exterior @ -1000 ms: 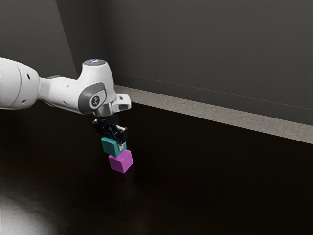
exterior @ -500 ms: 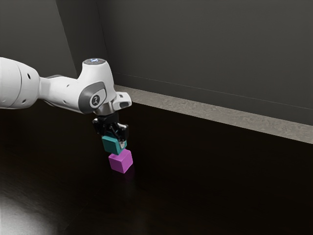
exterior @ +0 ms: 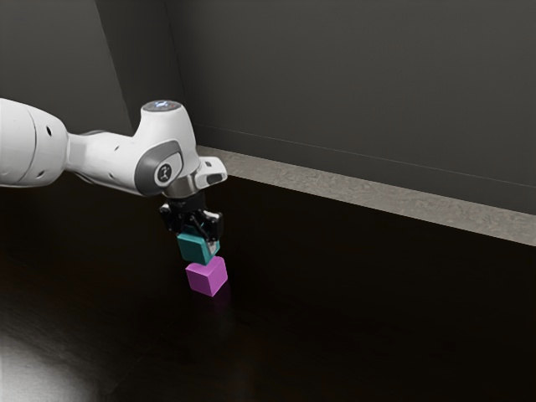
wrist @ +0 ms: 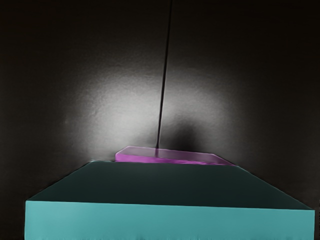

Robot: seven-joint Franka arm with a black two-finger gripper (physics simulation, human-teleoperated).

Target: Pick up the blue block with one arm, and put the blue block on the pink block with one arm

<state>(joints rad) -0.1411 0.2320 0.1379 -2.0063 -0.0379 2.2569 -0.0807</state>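
you see the blue block (exterior: 193, 248) as a small teal-blue cube with flat, plain faces and sharp edges; its upper face reads a shade lighter than the side turned to the exterior camera. in the wrist view it (wrist: 165, 200) is a broad teal slab just under the hand, with a bright front face and a darker top.

its sides look about equal, so no long axis stands out. it hangs level, top face up, with one vertical edge turned roughly toward the exterior camera, much as the pink block's (exterior: 207, 276) does.

the gripper (exterior: 198, 241) points straight down from the white arm (exterior: 100, 155) and is clenched on the blue block, black fingers on two opposite sides. the block is directly over the pink block, which rests on the dark bench (exterior: 352, 318). whether the two touch, you cannot tell from here; any gap is very thin. past the blue block's far edge, the wrist view shows a strip of the pink block (wrist: 170, 156) top.
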